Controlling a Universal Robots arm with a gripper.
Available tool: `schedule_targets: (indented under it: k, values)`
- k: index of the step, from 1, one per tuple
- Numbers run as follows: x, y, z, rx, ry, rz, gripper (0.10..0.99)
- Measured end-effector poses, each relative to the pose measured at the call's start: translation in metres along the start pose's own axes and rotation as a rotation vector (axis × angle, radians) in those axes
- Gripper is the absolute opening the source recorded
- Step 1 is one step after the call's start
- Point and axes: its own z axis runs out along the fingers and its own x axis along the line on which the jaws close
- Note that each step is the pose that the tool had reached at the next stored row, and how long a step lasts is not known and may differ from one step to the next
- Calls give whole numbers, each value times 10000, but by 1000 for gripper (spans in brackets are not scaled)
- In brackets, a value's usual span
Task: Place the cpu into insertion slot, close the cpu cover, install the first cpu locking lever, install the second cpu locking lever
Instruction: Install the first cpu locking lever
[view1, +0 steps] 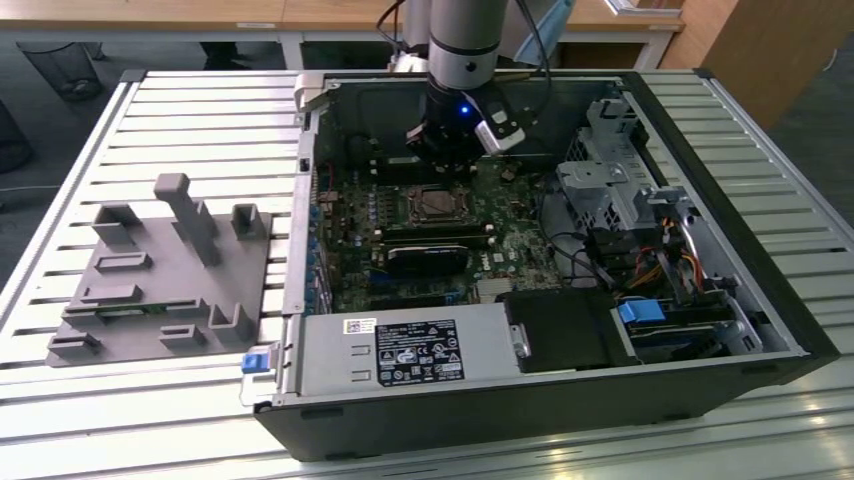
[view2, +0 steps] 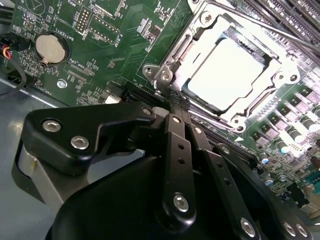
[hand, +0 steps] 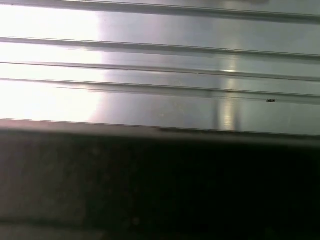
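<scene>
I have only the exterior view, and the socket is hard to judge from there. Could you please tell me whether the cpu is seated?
Observer: Yes. In the second wrist view the cpu lies flat and seated, with its silvery top showing.
Operator: Thank you. Is the cpu cover down?
Observer: It is. The cpu cover lies flat around the cpu, framing it.
Operator: And where exactly is the claw?
Observer: The claw is shut, with its tip right at one corner of the cpu cover. I cannot tell whether it touches the cover.
</scene>
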Motion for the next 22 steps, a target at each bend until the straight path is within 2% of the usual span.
schedule_targets:
  k: [9,16,22]
  values:
    - [-1,4,-23,11,-3,0,106]
    - [-1,4,8,156,4,-2,106]
    - [-1,24,29,179,5,-2,106]
